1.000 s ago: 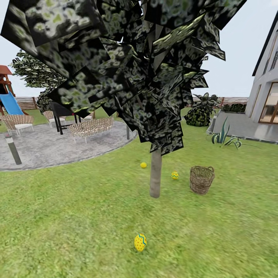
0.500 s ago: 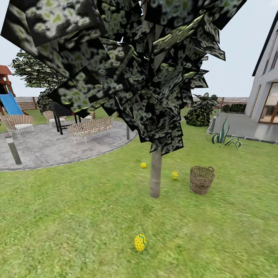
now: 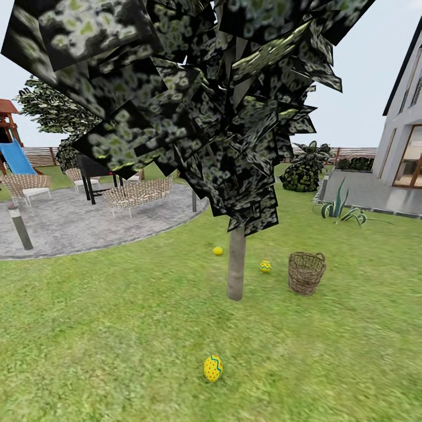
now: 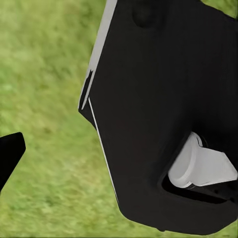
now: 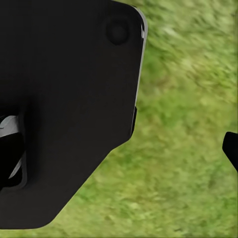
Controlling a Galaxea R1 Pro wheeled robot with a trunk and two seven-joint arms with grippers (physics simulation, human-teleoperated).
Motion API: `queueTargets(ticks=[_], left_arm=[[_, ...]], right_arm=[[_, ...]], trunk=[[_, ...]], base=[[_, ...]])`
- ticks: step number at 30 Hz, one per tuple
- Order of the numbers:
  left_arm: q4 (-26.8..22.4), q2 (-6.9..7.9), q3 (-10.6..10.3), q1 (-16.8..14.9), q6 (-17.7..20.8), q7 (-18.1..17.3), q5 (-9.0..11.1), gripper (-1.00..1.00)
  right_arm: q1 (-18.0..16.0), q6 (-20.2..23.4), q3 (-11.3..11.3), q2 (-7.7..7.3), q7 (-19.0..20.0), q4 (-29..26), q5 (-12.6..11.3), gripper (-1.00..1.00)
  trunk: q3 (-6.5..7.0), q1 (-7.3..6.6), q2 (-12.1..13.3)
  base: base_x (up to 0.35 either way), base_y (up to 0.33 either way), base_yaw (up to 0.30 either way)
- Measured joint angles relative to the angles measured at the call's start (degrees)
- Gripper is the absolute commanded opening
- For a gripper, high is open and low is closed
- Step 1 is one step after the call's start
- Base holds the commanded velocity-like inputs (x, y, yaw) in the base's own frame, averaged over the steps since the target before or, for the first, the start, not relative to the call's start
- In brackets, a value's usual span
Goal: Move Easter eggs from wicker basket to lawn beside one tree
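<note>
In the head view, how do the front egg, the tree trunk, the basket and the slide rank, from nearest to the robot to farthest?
1. Front egg, low centre.
2. Trunk, centre, and basket, to its right: too close to call.
3. Slide, far left.

- Left wrist view: a broad black body panel [image 4: 158, 114] with a white cylindrical fitting [image 4: 201, 168] at lower right — a dark finger tip [image 4: 9, 153] pokes in at the left edge.
- Right wrist view: a black body panel [image 5: 64, 109] covers the left — a dark tip [image 5: 232, 148] at the right edge.
- The jaws stand apart in both views.
</note>
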Motion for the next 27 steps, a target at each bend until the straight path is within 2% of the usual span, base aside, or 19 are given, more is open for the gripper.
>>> queueTargets(ticks=[21, 27], left_arm=[[0.07, -0.19, -0.23, 0.00, -0.49, 0.05, -0.18, 1.00], [-0.11, 0.05, -0.24, 0.00, -0.41, -0.01, -0.09, 1.00]], right_arm=[[0.00, 0.47, -0.58, -0.08, 0.16, 0.00, -0.73, 1.00], [0.00, 0.48, -0.55, -0.54, 0.14, -0.07, -0.61, 1.00]], trunk=[[0.00, 0.00, 0.00], [0.00, 0.00, 0.00]], base=[[0.000, 0.000, 0.000], [0.000, 0.000, 0.000]])
